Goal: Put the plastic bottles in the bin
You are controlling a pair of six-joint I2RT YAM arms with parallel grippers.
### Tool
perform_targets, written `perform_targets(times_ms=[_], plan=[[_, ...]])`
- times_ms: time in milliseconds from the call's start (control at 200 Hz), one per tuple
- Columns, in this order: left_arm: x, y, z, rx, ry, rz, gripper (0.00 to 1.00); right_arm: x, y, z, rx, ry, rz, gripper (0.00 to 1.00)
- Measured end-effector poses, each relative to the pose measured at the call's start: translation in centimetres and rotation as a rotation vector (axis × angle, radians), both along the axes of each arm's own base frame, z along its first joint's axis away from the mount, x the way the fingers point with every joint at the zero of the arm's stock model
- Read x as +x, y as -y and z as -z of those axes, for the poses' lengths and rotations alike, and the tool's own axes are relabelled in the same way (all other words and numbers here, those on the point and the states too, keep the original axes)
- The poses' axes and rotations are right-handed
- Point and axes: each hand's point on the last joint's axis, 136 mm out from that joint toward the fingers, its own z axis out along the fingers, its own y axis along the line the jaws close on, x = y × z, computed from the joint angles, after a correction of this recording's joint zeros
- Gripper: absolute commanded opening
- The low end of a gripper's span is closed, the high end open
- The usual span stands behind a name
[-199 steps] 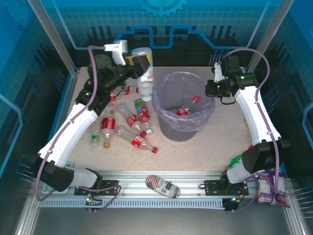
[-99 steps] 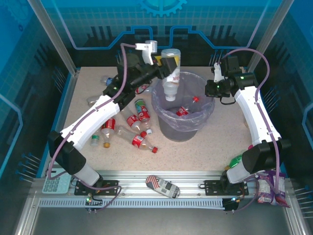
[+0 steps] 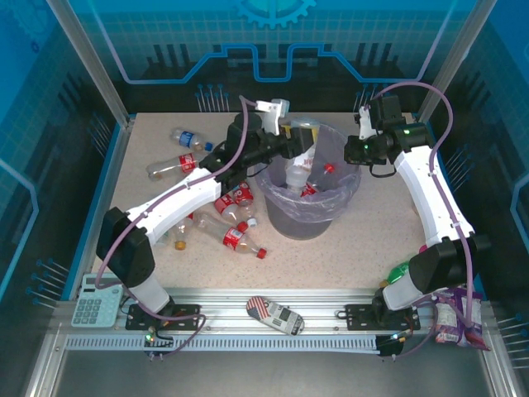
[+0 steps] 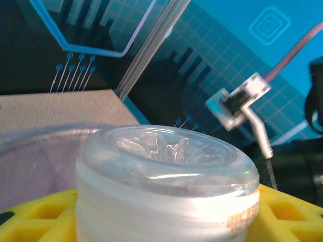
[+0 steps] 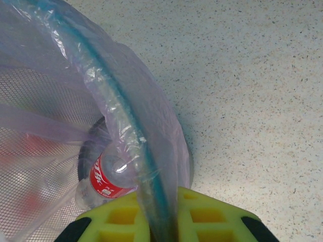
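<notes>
Speckled counter [image 3: 355, 248], blue enclosure behind. Left gripper [image 3: 291, 142] clamps a clear bottle [image 4: 166, 166] by its body, over the bin [image 3: 291, 218], centre frame. Right gripper [image 5: 164, 214] pinches the bin's rim, nearly closed. Bottle looks light, crushable, slick; I'd grip mid-body.

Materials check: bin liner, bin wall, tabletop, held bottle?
Bin liner: thin translucent lavender plastic film, wrinkled, glossy.
Bin wall: dark grey, probably mesh; grid shows through liner in right wrist view.
Tabletop: speckled beige, matte, likely laminate or stone-look.
Held bottle: clear glossy plastic, moulded base.
</notes>
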Motion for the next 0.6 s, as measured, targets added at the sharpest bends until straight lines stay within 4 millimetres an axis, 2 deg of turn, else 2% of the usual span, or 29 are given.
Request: perform_targets(times_ms=[165,315,430,535,600], plan=[[-0.6,0.8,3.5,0.036,-0.037,0.029,0.62,0.0,0.0,0.0,-0.001,0.0,0.0,0.15],[-1.1,1.8,5.8,0.065,-0.047,0.069,0.67,0.0,0.0,0.0,-0.003,0.0,0.001,0.15],[-1.0,2.3,6.6,0.081,-0.045,0.085,0.78,0.0,0.0,0.0,-0.003,0.0,0.0,0.15],[-1.1,2.4,6.4,0.079,-0.027,0.093,0.87,0.0,0.1,0.0,-0.007,0.0,0.001,0.15],[-1.1,2.5,6.3,0.081,-0.015,0.098,0.89,0.0,0.1,0.0,-0.007,-0.001,0.001,0.15]])
